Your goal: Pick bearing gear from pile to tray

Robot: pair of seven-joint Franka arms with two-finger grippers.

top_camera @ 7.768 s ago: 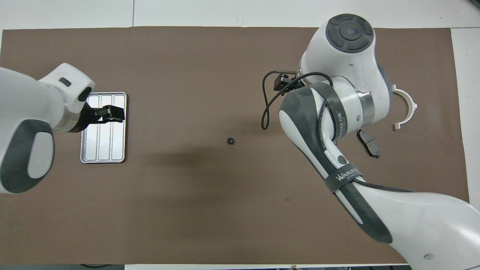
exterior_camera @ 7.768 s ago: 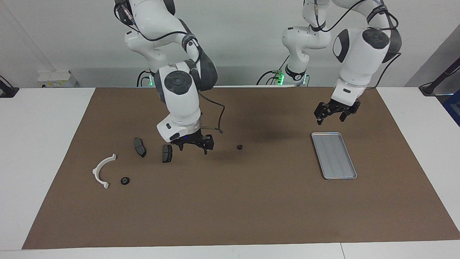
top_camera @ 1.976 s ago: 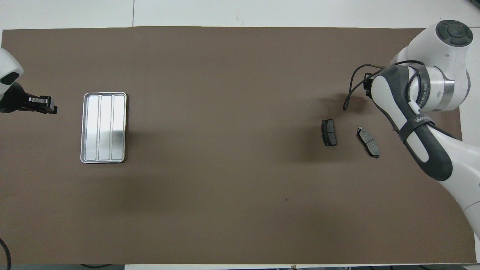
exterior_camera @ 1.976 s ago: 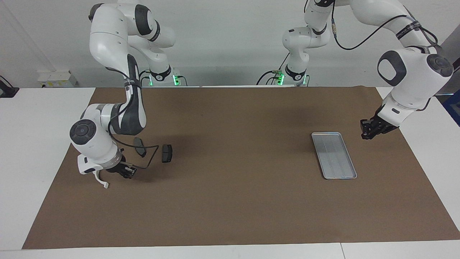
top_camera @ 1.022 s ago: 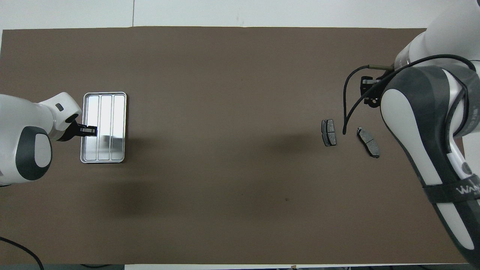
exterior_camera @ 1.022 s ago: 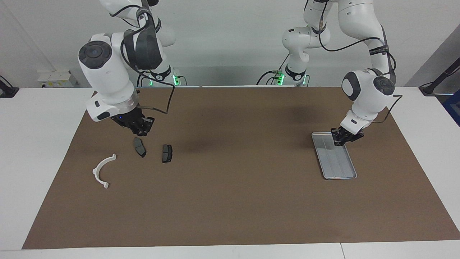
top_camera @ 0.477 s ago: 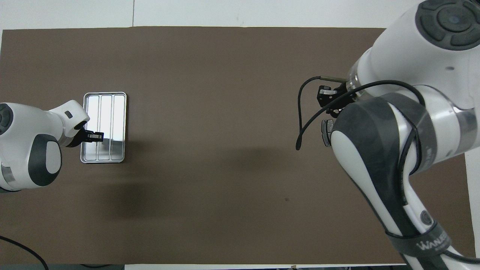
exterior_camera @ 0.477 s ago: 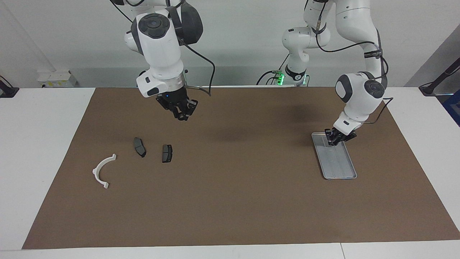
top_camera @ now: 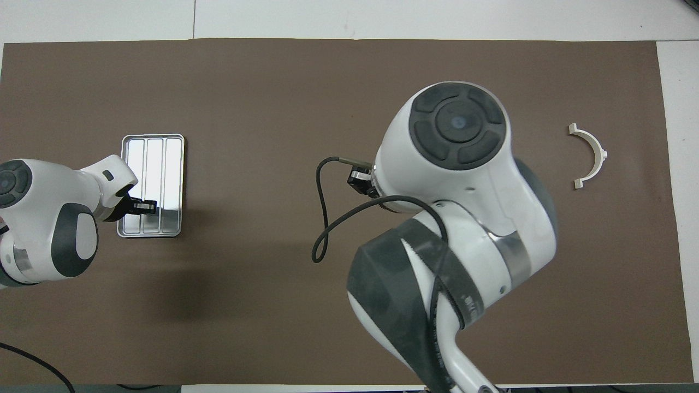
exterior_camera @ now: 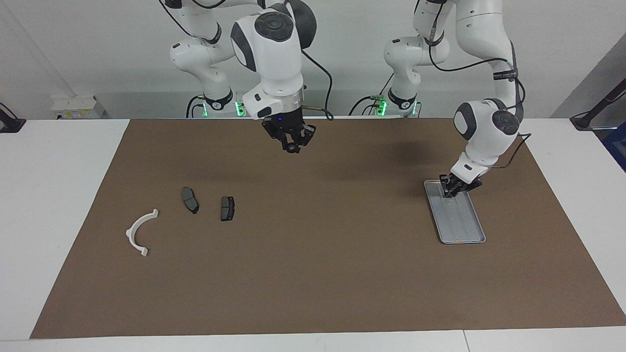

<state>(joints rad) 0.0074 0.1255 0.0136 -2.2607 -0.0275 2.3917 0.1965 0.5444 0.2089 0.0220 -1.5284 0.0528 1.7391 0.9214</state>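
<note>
The tray [exterior_camera: 455, 211] is lying toward the left arm's end of the bench, long axis running away from the robots. The closed left gripper [exterior_camera: 453, 188] is being held at its robot-side end; any gear gripped cannot be told. The right gripper [exterior_camera: 292, 142], nearly closed, is being held over mid-bench, well apart from the tray.
</note>
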